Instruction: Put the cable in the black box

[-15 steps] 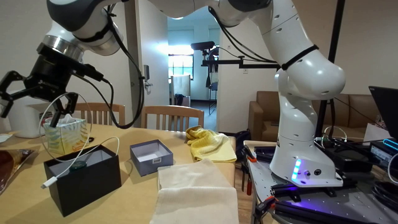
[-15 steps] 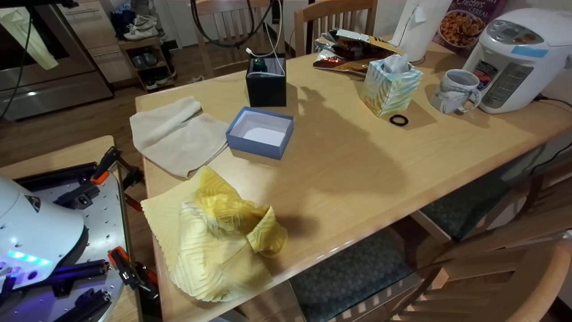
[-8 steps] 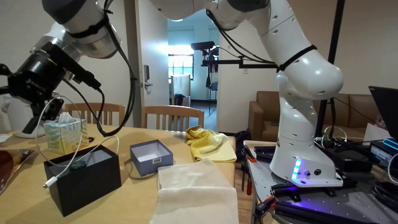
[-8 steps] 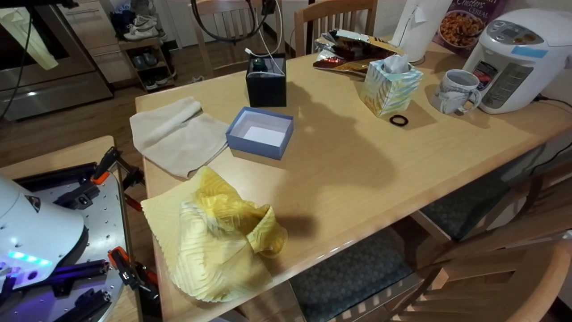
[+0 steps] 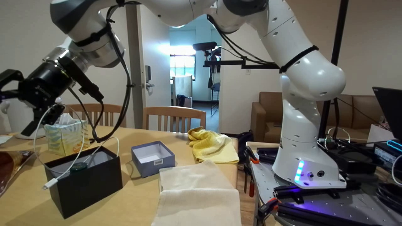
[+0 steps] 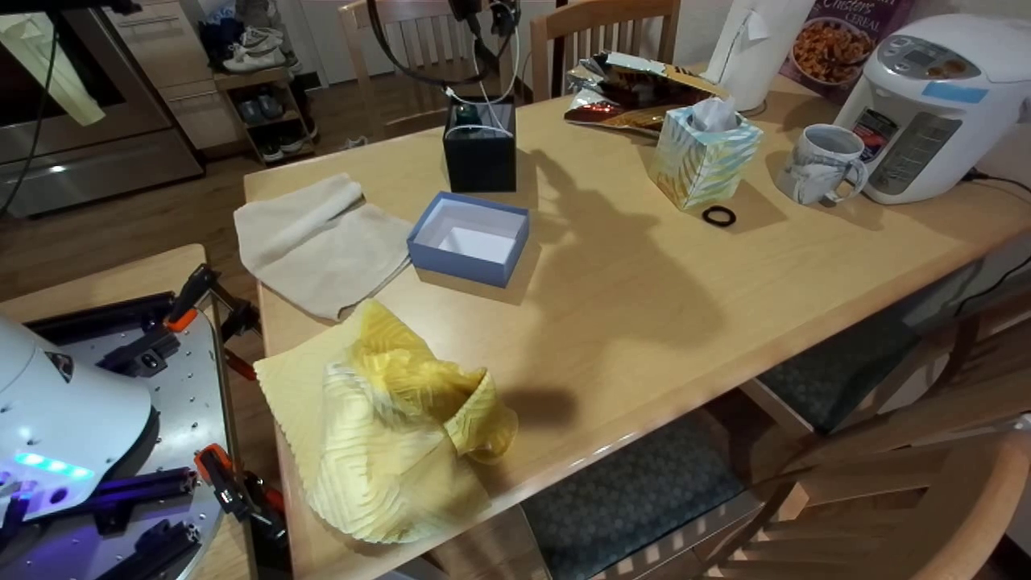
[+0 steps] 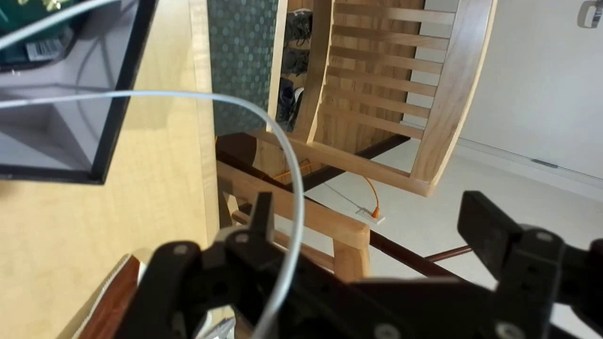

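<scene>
The white cable [image 5: 51,183] loops up from the black box [image 5: 88,185] to my gripper [image 5: 15,113] and passes over one of its fingers. Its plug end hangs outside the box's near rim, and another stretch arches above the far rim. In the wrist view the cable [image 7: 297,188] runs from the box [image 7: 112,141] across the left finger of my gripper [image 7: 374,221]. The fingers are wide apart with nothing pinched between them. The gripper is above and behind the box. The box [image 6: 481,165] and cable [image 6: 479,127] also show in an exterior view, where the gripper is mostly cut off.
A dark green round thing [image 5: 78,167] is in the black box. A grey-blue open box [image 5: 158,168] stands beside it, near a beige cloth [image 5: 198,194] and a yellow cloth [image 5: 213,146]. A tissue box [image 6: 705,161], a mug [image 6: 820,165] and shiny bags [image 6: 620,101] are on the table.
My gripper has turned and moved a little left in an exterior view, then slightly back right. The upper cable loop has sunk and shifted left with it. The boxes have not moved.
</scene>
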`<state>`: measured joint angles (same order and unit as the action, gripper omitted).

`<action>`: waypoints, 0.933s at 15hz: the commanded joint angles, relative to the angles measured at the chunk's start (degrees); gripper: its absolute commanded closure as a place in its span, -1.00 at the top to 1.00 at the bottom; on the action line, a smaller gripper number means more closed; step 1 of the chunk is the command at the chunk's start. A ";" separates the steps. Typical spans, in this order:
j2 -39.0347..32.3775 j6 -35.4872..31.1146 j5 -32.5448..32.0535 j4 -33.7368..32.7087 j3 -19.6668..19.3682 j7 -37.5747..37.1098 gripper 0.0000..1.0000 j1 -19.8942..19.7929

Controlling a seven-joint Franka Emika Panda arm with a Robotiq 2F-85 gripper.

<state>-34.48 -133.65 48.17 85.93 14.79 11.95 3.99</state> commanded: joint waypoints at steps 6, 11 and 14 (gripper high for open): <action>5.84 -20.43 -14.22 3.47 -2.31 0.40 1.00 7.00; 9.99 -16.45 -32.99 9.10 -11.79 -22.12 1.00 13.47; 11.69 -9.85 -40.89 10.55 -14.96 -32.76 1.00 15.19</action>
<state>-26.88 -149.33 13.77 92.51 2.31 -11.68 18.04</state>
